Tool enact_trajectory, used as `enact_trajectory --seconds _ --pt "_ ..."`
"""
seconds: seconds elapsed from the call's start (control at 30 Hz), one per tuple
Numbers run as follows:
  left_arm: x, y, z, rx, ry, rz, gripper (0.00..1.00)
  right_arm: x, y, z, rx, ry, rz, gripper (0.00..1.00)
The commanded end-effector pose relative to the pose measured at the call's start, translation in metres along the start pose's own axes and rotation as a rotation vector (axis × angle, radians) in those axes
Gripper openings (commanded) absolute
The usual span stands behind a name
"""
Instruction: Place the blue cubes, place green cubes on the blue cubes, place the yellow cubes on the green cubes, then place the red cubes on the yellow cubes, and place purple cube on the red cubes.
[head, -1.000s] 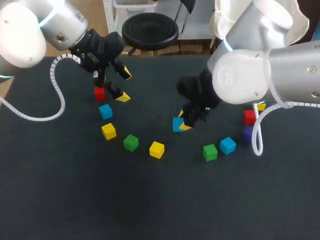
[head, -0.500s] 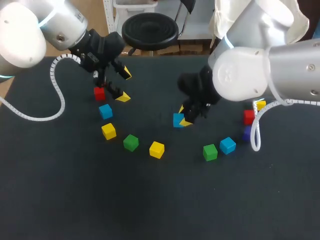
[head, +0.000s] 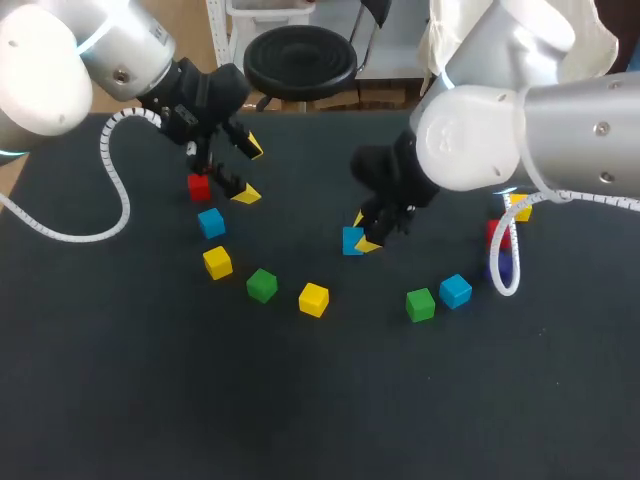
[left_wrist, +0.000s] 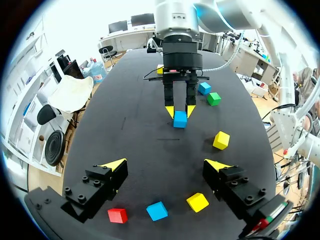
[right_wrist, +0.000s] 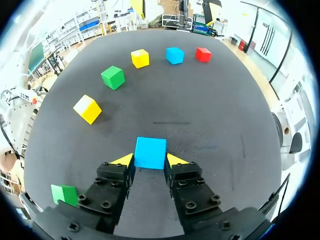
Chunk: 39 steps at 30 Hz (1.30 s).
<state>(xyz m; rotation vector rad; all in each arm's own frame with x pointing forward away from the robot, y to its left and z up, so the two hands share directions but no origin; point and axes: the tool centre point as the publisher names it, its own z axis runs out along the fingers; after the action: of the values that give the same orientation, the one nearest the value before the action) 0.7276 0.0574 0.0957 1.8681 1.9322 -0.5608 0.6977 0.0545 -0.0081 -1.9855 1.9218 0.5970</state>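
Right wrist view, right hand (right_wrist: 150, 160) clasping blue cube (right_wrist: 150, 152), yellow cube (right_wrist: 87, 108) ahead

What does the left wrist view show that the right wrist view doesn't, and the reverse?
Only left wrist: a second blue cube beyond the right gripper. Only right wrist: a green cube well ahead of its fingers. Both: the right gripper shut on the held blue cube, and the red cube.
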Motion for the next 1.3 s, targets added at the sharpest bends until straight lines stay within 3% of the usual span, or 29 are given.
enact_trajectory --seconds 0.03,0.57,1.3 --pt "0.0 0.0 0.0 -0.001 0.0 0.001 1.0 0.0 -0.004 -0.001 -0.007 0.0 -0.001 0.0" --pt "0.0 0.0 0.0 -0.001 0.0 0.001 1.0 -0.003 -0.008 0.0 -0.063 0.005 -0.029 0.0" --pt "0.0 0.0 0.0 -0.001 0.0 0.001 1.0 -0.005 0.007 -0.007 -0.029 0.006 -0.014 0.0"
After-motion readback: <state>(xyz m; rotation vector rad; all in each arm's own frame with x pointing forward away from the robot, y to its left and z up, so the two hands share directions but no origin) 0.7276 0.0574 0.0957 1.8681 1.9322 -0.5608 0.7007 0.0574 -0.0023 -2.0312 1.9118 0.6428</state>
